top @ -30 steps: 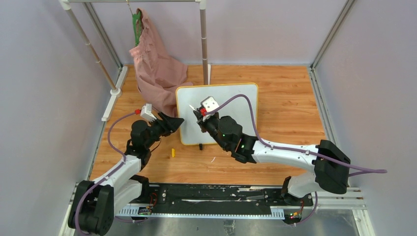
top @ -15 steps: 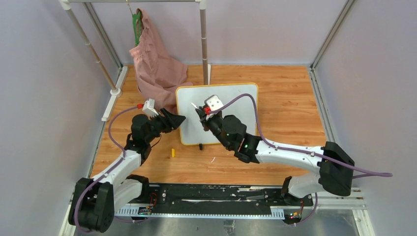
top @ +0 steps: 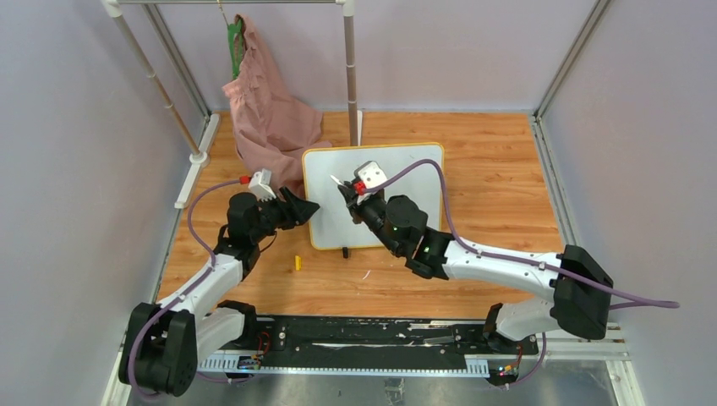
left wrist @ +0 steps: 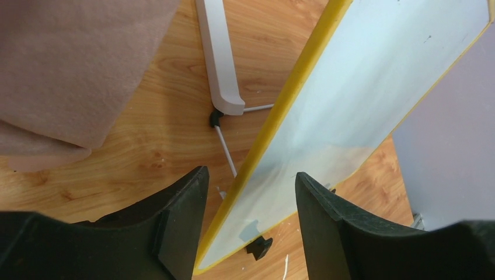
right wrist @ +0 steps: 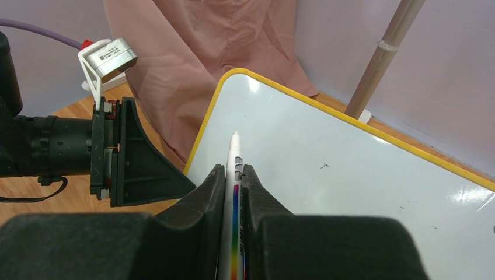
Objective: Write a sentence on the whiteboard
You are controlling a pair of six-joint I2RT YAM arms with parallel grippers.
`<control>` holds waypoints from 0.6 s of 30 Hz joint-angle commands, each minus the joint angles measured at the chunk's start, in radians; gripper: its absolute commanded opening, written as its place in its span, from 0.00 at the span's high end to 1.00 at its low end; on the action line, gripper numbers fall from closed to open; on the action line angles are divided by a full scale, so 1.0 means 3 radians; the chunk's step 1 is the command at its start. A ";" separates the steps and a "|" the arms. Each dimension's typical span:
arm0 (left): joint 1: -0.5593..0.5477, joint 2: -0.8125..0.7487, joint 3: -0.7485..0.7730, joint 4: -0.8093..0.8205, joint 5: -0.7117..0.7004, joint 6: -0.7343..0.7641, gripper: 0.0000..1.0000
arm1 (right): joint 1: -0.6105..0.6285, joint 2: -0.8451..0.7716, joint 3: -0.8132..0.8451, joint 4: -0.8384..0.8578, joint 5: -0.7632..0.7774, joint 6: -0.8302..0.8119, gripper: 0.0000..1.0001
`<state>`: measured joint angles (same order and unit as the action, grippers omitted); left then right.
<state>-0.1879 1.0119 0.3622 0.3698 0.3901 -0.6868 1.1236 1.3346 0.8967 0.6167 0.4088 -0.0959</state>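
Right gripper (right wrist: 233, 167) crept up board (right wrist: 327, 146), pinching pen (right wrist: 234, 146). Left gripper (left wrist: 251, 173) spread around board edge. No words written yet.

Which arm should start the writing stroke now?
Right. The right gripper is shut on the marker, its tip pointing over the bare whiteboard. The left gripper holds no pen; its open jaws straddle the board's yellow left edge, suited to steadying, not writing.
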 commanded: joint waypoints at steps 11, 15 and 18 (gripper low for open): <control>0.0043 0.0003 -0.0133 0.0349 0.0055 -0.0099 0.51 | -0.0074 0.0361 0.0350 0.0046 0.0003 0.0036 1.00; 0.0043 0.0045 -0.0139 0.0357 0.0076 -0.0117 0.55 | -0.0074 0.0391 0.0354 0.0080 0.0008 0.0044 1.00; 0.0043 0.0051 -0.0139 0.0367 0.0081 -0.0119 0.59 | -0.0074 0.0424 0.0372 0.0084 0.0008 0.0049 1.00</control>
<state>-0.1844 1.0237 0.3286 0.4374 0.4004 -0.7177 1.1107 1.4448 0.9726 0.6113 0.4084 -0.0944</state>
